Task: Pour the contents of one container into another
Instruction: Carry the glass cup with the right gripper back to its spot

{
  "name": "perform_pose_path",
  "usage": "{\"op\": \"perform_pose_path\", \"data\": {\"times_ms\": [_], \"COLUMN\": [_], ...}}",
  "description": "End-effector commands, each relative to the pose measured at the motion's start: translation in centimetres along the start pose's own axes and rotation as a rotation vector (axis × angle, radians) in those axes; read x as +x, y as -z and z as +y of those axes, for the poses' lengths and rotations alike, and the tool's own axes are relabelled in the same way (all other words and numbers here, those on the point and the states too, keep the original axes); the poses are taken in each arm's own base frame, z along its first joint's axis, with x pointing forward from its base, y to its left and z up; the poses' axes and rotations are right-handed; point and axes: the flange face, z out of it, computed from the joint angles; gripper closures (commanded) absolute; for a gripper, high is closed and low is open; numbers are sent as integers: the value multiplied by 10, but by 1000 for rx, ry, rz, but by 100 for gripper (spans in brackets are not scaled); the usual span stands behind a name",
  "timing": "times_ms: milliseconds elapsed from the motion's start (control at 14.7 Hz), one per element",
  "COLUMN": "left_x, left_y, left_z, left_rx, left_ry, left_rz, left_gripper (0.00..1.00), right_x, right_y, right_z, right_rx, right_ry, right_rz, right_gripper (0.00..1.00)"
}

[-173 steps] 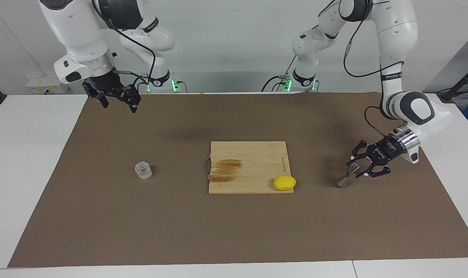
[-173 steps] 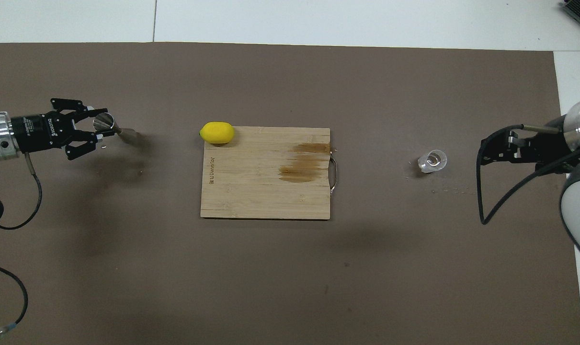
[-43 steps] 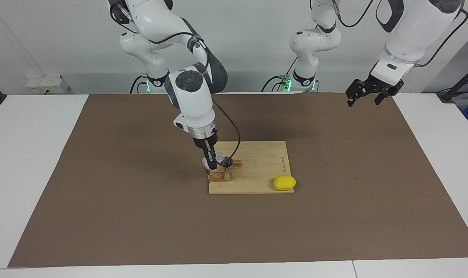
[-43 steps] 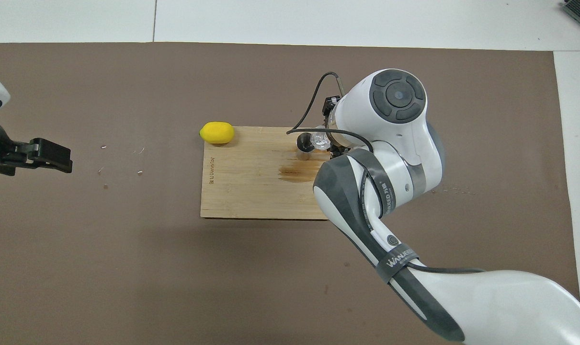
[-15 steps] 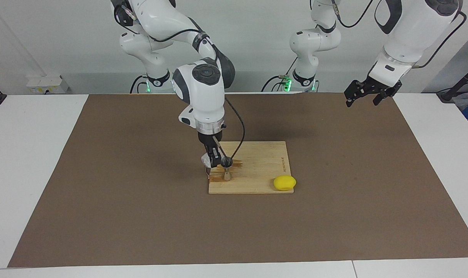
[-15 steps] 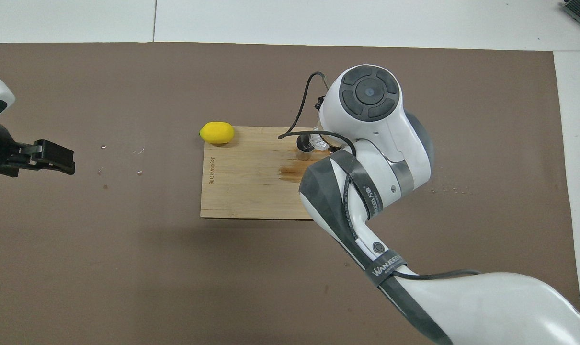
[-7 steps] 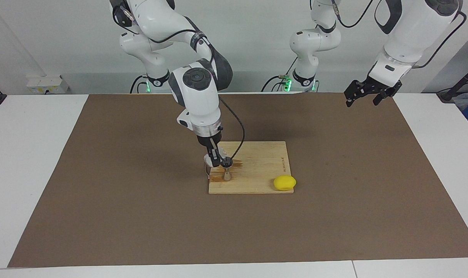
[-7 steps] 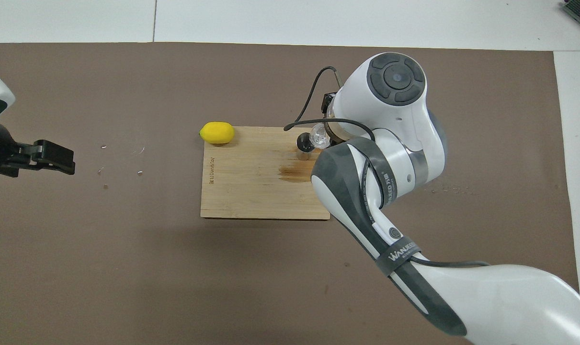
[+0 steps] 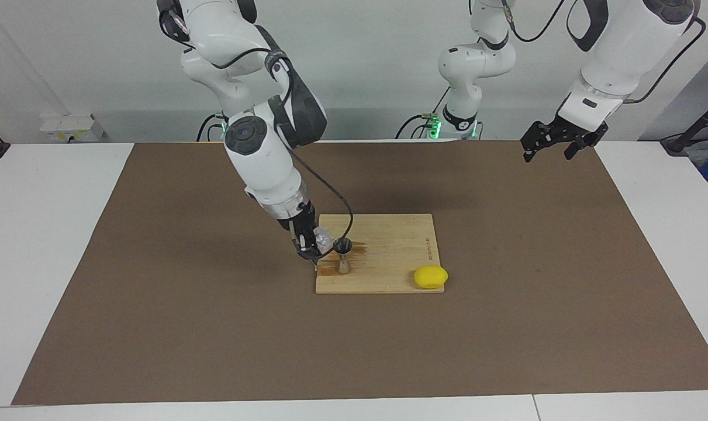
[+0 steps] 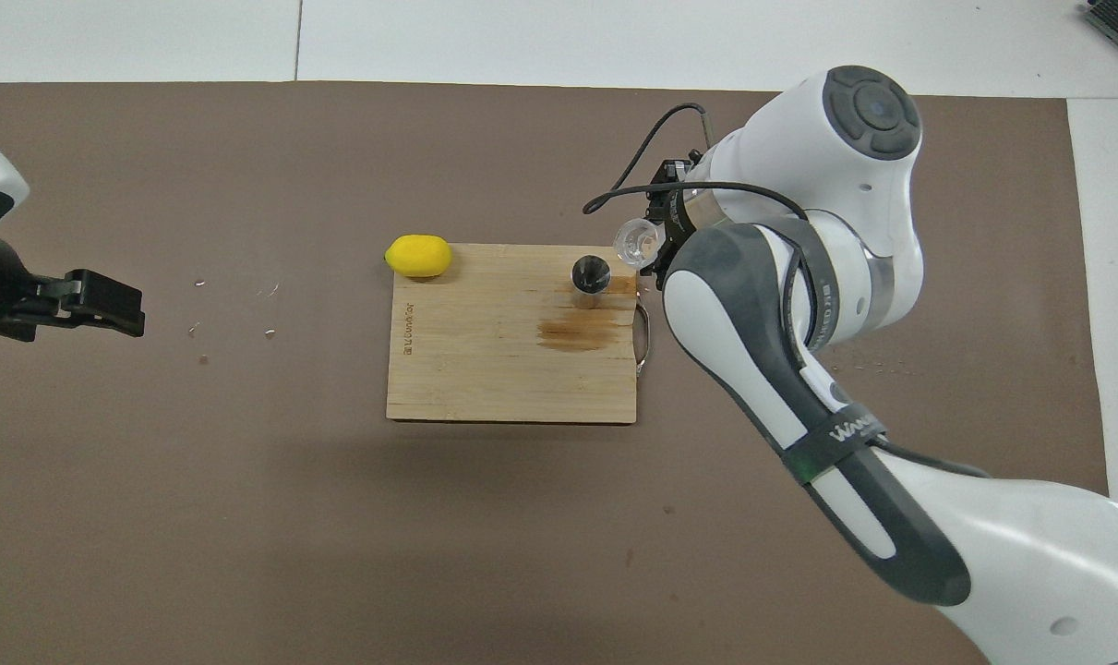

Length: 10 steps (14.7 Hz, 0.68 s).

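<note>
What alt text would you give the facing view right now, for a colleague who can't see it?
The right gripper holds the clear cup tilted beside the steel jigger, which stands on the cutting board near a lemon. The left gripper waits, open, raised above the mat's edge.

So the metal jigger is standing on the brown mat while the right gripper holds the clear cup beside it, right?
Not quite. The metal jigger stands on the wooden cutting board, not the brown mat, as the facing view shows. The right gripper does hold the clear cup beside it.
</note>
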Motion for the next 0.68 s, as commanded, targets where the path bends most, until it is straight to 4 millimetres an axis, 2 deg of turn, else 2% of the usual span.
{"op": "perform_pose_path", "data": {"times_ms": [0, 136, 407, 611], "left_x": [-6, -6, -6, -6], "left_y": [0, 0, 0, 0], "left_z": [-3, -3, -3, -3], "left_rx": [-9, -9, -9, -9], "left_ry": [3, 3, 3, 3], "left_rz": [2, 2, 2, 2], "left_gripper": [0, 0, 0, 0], "right_x": [38, 93, 154, 210], "right_y": [1, 8, -7, -23], "right_z": [-8, -8, 16, 34], "right_rx": [-7, -14, -41, -55], "right_ry": [-24, -63, -17, 19], "right_rz": [-114, -224, -274, -312], "right_gripper": [100, 100, 100, 100]}}
